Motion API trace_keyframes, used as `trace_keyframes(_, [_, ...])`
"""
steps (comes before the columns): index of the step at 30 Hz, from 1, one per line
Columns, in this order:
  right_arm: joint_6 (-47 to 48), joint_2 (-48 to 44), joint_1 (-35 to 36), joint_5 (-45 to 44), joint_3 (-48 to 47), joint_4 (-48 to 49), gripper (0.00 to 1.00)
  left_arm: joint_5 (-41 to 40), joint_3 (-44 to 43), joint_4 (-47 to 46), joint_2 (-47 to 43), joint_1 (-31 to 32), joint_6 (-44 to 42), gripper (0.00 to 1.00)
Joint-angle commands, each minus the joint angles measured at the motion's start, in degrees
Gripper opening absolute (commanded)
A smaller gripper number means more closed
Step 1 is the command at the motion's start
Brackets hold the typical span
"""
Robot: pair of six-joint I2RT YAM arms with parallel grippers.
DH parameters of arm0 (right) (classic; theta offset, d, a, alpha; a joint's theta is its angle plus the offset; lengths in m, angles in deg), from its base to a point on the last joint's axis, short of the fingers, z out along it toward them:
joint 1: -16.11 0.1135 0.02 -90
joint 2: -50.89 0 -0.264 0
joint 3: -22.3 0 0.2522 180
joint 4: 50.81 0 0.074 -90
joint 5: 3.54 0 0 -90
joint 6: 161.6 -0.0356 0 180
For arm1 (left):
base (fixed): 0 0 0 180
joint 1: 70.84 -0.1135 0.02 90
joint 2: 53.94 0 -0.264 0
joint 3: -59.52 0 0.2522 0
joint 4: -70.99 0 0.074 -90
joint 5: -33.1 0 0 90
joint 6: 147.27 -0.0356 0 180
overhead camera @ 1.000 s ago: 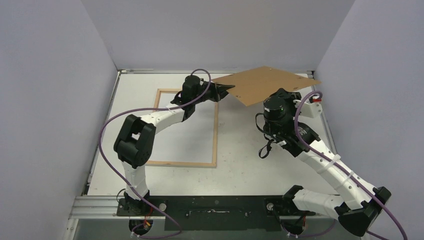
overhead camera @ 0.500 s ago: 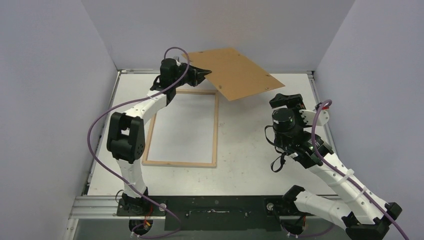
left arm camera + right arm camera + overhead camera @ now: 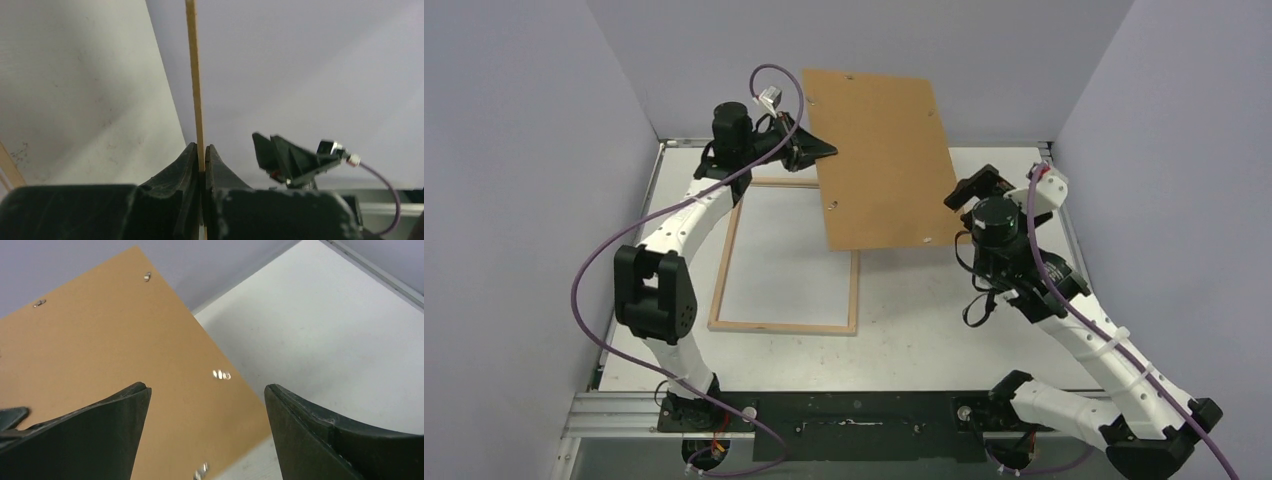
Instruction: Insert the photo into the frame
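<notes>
The frame lies wood side up; the white inside it may be the photo's back, I cannot tell. Above its far right corner the left gripper pinches the backing board by one edge, nearly upright. Right of the frame, the right gripper gapes empty. The step in hand looks like clearing the backing; the next move calls for closing the right gripper on its other edge.
</notes>
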Motion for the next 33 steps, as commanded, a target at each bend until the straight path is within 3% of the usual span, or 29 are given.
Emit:
trace_keyframes(1, [14.7, 5.6, -7.1, 18.4, -8.1, 5.1, 0.88, 12.9, -2.3, 4.0, -9.8, -2.2, -13.7, 0.0])
trace_keyframes(6, [13.1, 13.4, -18.8, 42.4, -12.2, 5.8, 0.89, 18.2, -1.1, 0.4, -12.7, -5.7, -13.8, 0.0])
trace_keyframes(10, [11.0, 16.4, -26.2, 60.4, -10.6, 13.7, 0.89, 22.4, -1.6, -12.0, -12.0, -8.4, -5.4, 0.0])
trace_keyframes(13, [7.5, 15.7, -28.9, 69.1, -6.2, 24.2, 0.9, 23.6, -1.8, -25.0, -10.9, -9.6, 4.7, 0.0])
trace_keyframes(19, [3.8, 16.3, -30.6, 83.2, -4.3, 37.4, 0.9, 23.8, -3.2, -28.3, -9.9, -10.1, 8.9, 0.0])
trace_keyframes(23, [0.8, 16.1, -31.1, 87.5, -3.3, 44.0, 0.9, 23.8, -3.8, -28.4, -10.0, -10.2, 9.6, 0.0])
trace_keyframes(27, [-1.9, 14.4, -32.2, 85.4, -0.8, 47.7, 0.9, 23.3, -4.3, -28.0, -10.1, -10.9, 10.2, 0.0])
trace_keyframes(31, [1.6, 10.0, -32.8, 68.0, 0.6, 36.2, 0.9, 21.2, -4.0, -25.0, -11.0, -12.9, 8.8, 0.0])
trace_keyframes(33, [3.0, 8.1, -32.8, 64.9, 1.6, 35.9, 0.9, 20.8, -3.7, -24.2, -11.4, -13.6, 8.2, 0.0])
